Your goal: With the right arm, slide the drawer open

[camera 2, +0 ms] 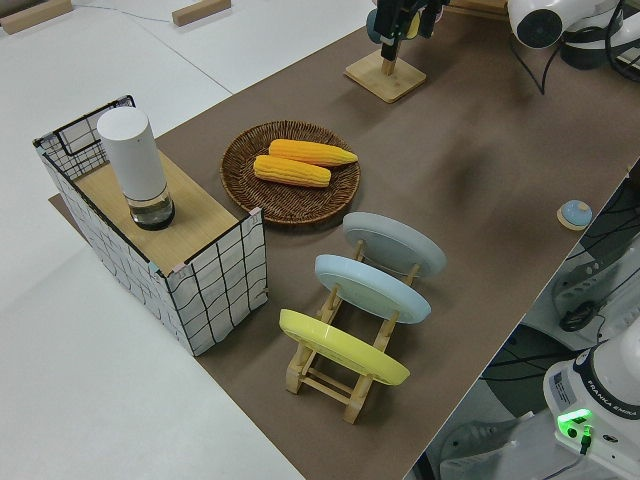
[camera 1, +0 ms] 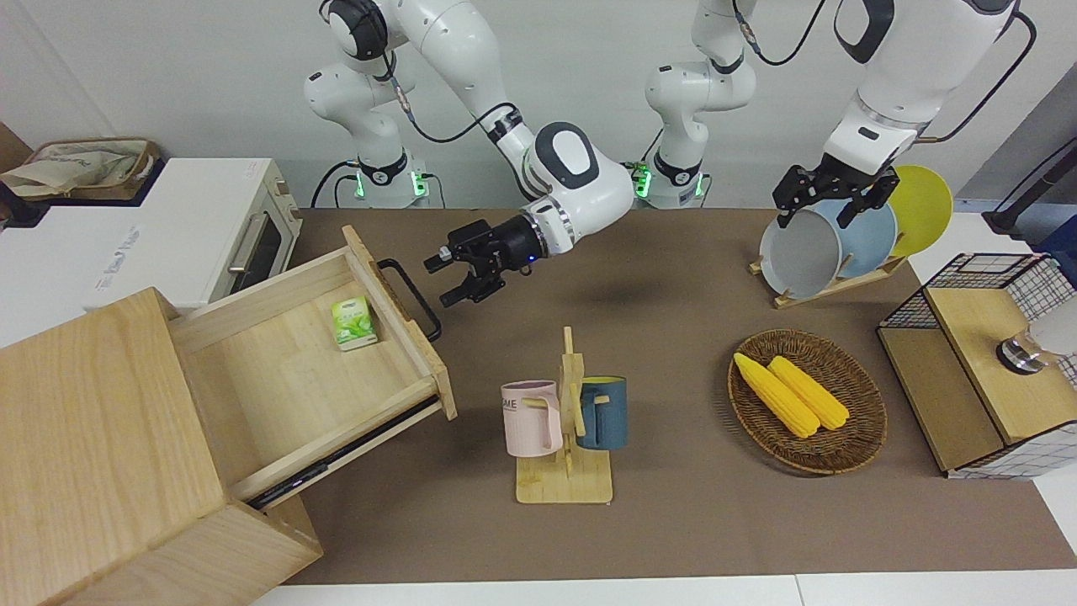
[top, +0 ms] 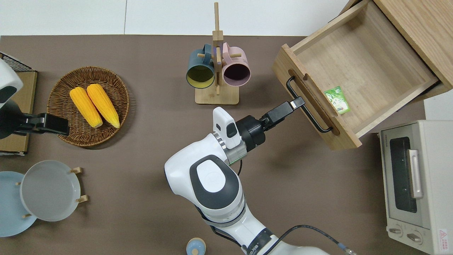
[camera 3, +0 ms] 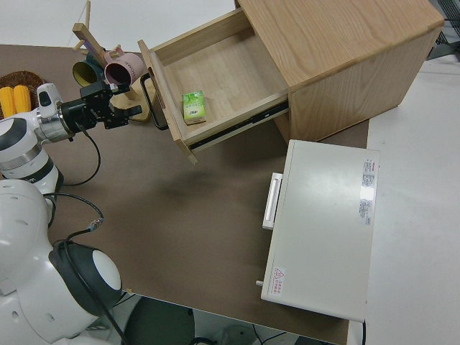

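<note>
I'm seeing the right gripper (camera 1: 449, 278) hanging with fingers spread wide, gripping nothing, just beside the handle (camera 1: 411, 297) | drawer (camera 1: 336, 370) is sitting pulled well out of the cabinet (camera 1: 101, 454), front facing the mug stand (camera 1: 565, 438) | left arm parked.

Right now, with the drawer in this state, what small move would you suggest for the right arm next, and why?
Probably a short retreat straight away from the cabinet. The drawer already stands pulled well out, its green packet exposed, and the right gripper is open just off the black handle, gripping nothing. The left arm is parked.
</note>
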Robot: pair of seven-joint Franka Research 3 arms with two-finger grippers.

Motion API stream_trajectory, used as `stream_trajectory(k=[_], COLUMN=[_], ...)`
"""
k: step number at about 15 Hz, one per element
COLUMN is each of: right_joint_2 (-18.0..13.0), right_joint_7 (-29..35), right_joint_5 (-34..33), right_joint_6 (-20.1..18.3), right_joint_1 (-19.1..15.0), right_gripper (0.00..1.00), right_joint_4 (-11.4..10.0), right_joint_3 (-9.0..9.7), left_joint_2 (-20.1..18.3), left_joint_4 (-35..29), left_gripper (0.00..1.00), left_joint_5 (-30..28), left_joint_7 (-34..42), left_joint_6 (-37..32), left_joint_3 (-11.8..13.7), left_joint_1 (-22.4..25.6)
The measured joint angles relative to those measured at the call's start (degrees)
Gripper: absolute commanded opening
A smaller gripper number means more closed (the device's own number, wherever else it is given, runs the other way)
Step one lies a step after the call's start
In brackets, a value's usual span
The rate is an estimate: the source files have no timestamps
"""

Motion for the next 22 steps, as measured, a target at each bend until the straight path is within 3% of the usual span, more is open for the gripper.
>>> stream_trajectory(k=[7, 12, 17, 22], right_joint_2=[-1.29, -7.43, -13.92, -19.78], right_joint_7=[0.0, -0.01, -0.26, -0.9], right_joint_5=[10.06, 22.48, 34.93, 50.33], right_joint_6=[-1.96, -1.75, -0.57, 2.44], right_joint_1=[3.67, 3.01, -0.33, -8.9], right_gripper=[0.99, 0.99, 0.99, 0.99], right_joint_4=[6.29, 8.88, 9.6, 9.99], right_joint_3=[0.06, -0.1, -0.13, -0.29], left_joint_2=[0.0, 0.0, 0.0, 0.0], left_joint_4=[0.0, 0.0, 0.0, 0.0], left_gripper=[0.99, 0.99, 0.99, 0.99], left_joint_5=[0.0, 0.0, 0.0, 0.0], left_joint_7=[0.0, 0.0, 0.0, 0.0], left_joint_6=[0.0, 0.0, 0.0, 0.0], left_joint_3=[0.0, 0.0, 0.0, 0.0], left_joint_1=[0.0, 0.0, 0.0, 0.0])
